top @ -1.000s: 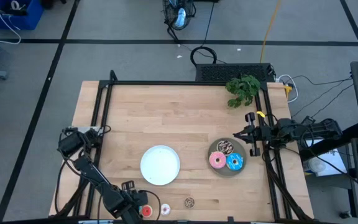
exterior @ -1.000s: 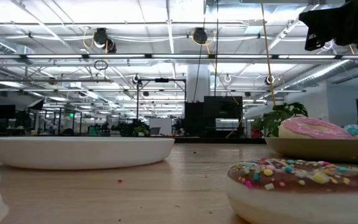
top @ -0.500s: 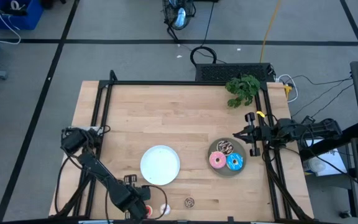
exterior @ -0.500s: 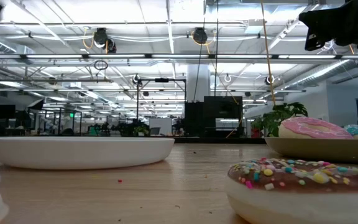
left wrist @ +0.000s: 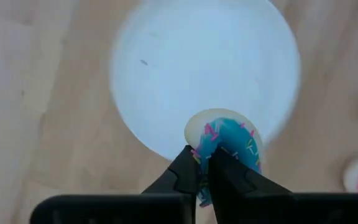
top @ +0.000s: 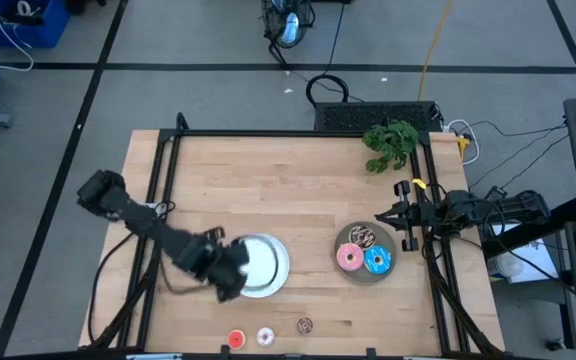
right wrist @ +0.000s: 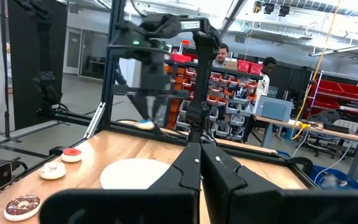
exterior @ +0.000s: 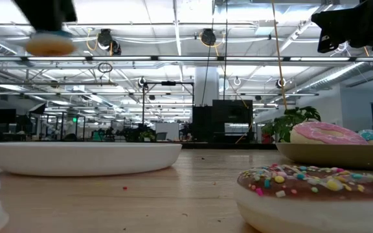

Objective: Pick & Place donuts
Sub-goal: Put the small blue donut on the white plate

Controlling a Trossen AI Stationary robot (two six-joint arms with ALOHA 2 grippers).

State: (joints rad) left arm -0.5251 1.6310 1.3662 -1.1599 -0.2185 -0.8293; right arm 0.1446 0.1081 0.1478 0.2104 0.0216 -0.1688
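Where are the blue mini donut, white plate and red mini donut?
blue mini donut (left wrist: pixel 232 146): left wrist view, on its blue icing.
white plate (top: pixel 271 265): high view, bare right part of its face.
red mini donut (top: pixel 235 339): high view, on its red top.

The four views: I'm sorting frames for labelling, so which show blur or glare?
Low view: the chocolate sprinkled donut up front is soft, ceiling lights glare. Left wrist view: round white plate washed out and blurred behind the mini blue donut. Right wrist view: the far arm smears. High view: sharp.
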